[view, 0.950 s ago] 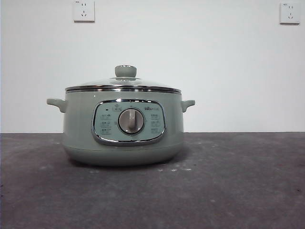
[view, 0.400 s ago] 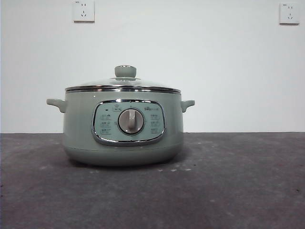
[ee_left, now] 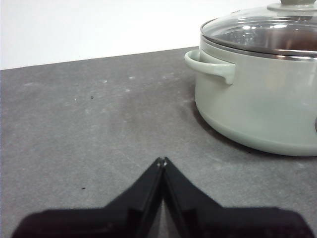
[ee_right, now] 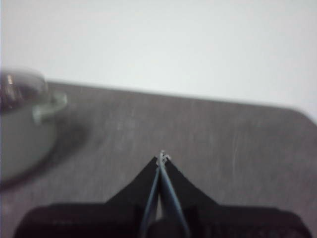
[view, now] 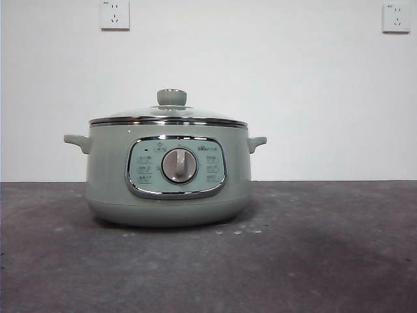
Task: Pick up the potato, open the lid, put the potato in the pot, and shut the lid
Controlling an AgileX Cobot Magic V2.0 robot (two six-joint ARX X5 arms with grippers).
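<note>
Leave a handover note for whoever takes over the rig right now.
Left gripper: shut, empty, low over the table beside the pot.
Right gripper: shut, empty, on the pot's other side.
Lid: seated on the pot.
Potato: not visible in any view; the pot's inside cannot be made out.
Done: cannot tell.
Left: find the potato; if it is not in the pot, run the whole job.

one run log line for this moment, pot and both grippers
lid: on pot | potato: not in view | left gripper: shut, empty, beside pot | right gripper: shut, empty, away from pot
</note>
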